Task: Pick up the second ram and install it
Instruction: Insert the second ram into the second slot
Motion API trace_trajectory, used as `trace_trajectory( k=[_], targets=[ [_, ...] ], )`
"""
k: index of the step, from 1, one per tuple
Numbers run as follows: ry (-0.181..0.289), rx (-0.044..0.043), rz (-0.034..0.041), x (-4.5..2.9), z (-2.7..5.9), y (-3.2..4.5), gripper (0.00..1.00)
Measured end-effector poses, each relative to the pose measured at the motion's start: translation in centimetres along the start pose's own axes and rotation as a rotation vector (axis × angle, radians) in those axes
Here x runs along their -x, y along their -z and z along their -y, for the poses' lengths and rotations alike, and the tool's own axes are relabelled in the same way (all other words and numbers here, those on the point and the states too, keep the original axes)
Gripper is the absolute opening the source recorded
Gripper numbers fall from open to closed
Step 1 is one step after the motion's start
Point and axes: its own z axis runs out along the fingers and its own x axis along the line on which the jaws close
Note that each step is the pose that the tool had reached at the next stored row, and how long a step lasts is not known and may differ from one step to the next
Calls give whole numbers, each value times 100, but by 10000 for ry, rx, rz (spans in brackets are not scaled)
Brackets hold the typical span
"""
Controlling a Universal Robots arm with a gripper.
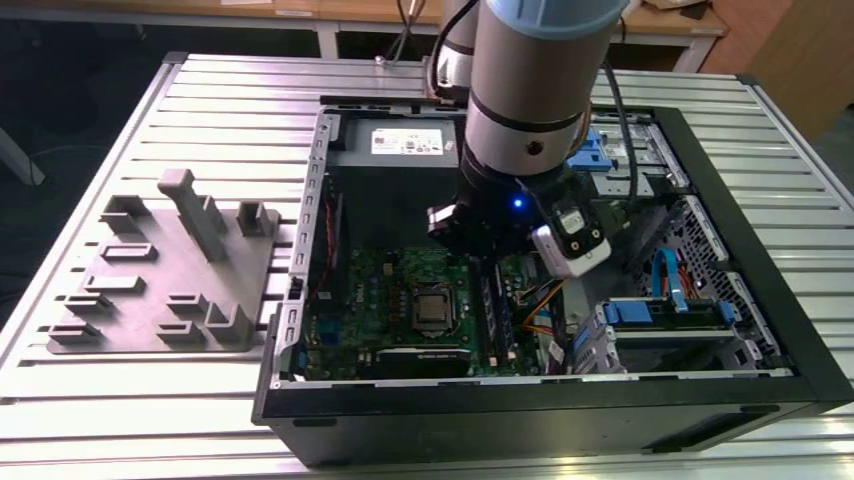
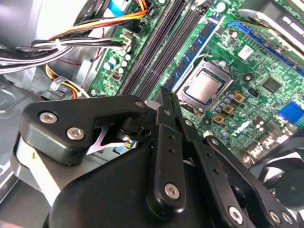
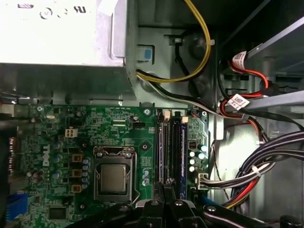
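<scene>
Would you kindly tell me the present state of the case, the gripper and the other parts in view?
Black metal computer case: lying on its side, open.
Long black plastic memory slots: filled or not, cannot tell.
Black two-fingered gripper: shut, inside the case above those slots; holding anything, cannot tell.
Square silver processor: seated in its socket, uncovered.
Grey blocky plastic fixture: flat on the slatted metal table, outside the case.

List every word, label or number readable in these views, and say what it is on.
White label on the power supply, exterior view: print too small to read.
Cable tag, white, on a red cable in the first wrist view: print blurred, unreadable.
Motherboard: a white maker's logo beside the processor socket; the component codes are too small to read.
</scene>
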Motion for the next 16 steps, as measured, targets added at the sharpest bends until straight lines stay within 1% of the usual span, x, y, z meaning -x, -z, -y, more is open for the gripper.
trace_trajectory(
  k=[4, 7, 10, 16],
  targets=[
    [1, -1, 0, 9, 6, -40, 8],
    [0, -1, 0, 46, 7, -58, 8],
    [0, 0, 0, 66, 8, -75, 8],
    [-1, 0, 0, 76, 11, -146, 8]
  ],
)
